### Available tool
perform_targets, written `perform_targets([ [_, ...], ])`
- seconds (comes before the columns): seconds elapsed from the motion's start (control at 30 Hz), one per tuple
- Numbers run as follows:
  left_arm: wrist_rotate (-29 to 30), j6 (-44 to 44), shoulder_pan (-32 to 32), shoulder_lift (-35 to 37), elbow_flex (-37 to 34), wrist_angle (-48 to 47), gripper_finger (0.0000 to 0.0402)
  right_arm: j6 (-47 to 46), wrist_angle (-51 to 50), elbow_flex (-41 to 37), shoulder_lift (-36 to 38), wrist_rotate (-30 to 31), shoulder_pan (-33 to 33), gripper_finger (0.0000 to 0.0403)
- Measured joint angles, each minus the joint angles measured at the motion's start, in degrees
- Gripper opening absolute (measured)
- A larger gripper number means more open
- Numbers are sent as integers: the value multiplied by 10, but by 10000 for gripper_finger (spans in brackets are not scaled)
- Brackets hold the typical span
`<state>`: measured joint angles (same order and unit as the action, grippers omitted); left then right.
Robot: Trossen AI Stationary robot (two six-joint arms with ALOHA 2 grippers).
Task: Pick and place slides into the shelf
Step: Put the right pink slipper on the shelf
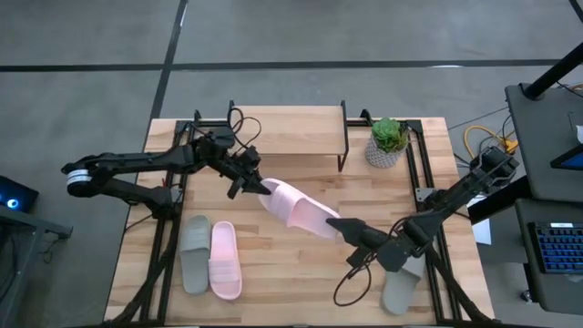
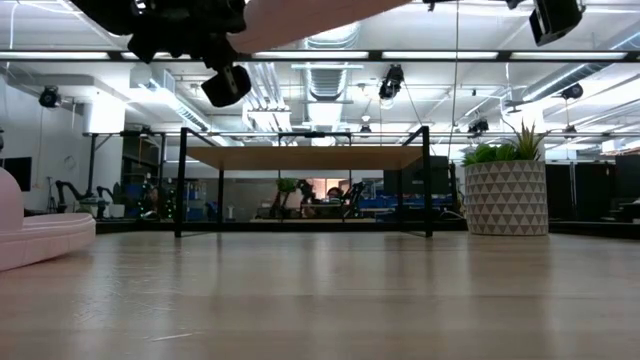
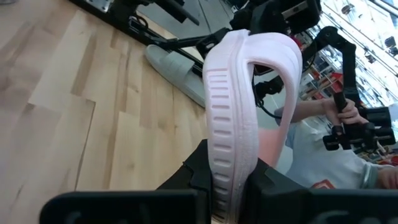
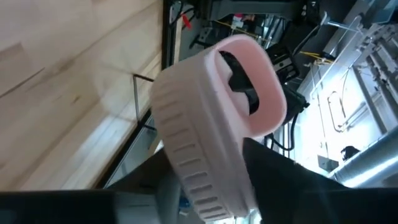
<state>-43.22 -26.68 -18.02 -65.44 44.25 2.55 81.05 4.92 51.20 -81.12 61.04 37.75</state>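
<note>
Table (image 1: 301,264): wooden top carrying everything.
Shelf (image 1: 296,123): standing at the far middle of the table, nothing lying on its plank.
Left arm: reaching in from the left; left gripper (image 1: 258,187) is pinching one end of the raised pink slide (image 1: 299,210), fingers pressed together on it.
Right arm: reaching in from the right; right gripper (image 1: 351,228) is clamping the opposite end of that slide.
Raised pink slide: hanging above the table's middle, between both grippers.
Plant pot (image 1: 387,144): sitting just right of the shelf.
Grey slide (image 1: 194,252) and second pink slide (image 1: 225,259): lying side by side, near left.
Other grey slide (image 1: 401,290): lying near right.
</note>
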Motion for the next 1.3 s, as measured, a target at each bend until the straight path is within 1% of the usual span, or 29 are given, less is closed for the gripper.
perform_targets([
  [0.17, -4, 1, 0, 8, 0, 0, 12, -6, -1, 0, 0, -9, 0, 56],
  [0.33, -3, 18, 0, 10, 0, -1, 12, -15, 0, 0, 0, -13, 0, 54],
  [0.4, -1, 23, 0, 10, 0, 0, 25, -18, 0, 0, 0, -13, 0, 54],
  [0.53, 22, 86, 0, 10, 0, 5, 79, -27, 1, 0, 0, -12, 0, 54],
  [0.7, 69, 197, 0, 12, 0, 40, 150, -83, 6, 0, 1, 0, -1, 54],
  [0.83, 100, 281, 0, 18, 0, 75, 187, -132, 13, 1, 1, 28, -1, 54],
  [0.9, 119, 327, 0, 29, 0, 79, 197, -158, 15, 1, 1, 33, -1, 54],
  [0.97, 150, 371, 0, 42, 0, 79, 201, -179, 19, 1, 1, 37, -1, 54],
  [1.1, 208, 429, 0, 69, 0, 79, 203, -214, 40, 1, 1, 56, -1, 54],
  [1.17, 218, 446, 0, 88, 0, 80, 203, -228, 49, 1, 1, 72, 0, 53],
  [1.3, 237, 470, 0, 121, 0, 76, 203, -245, 75, 1, 1, 81, 0, 53],
])
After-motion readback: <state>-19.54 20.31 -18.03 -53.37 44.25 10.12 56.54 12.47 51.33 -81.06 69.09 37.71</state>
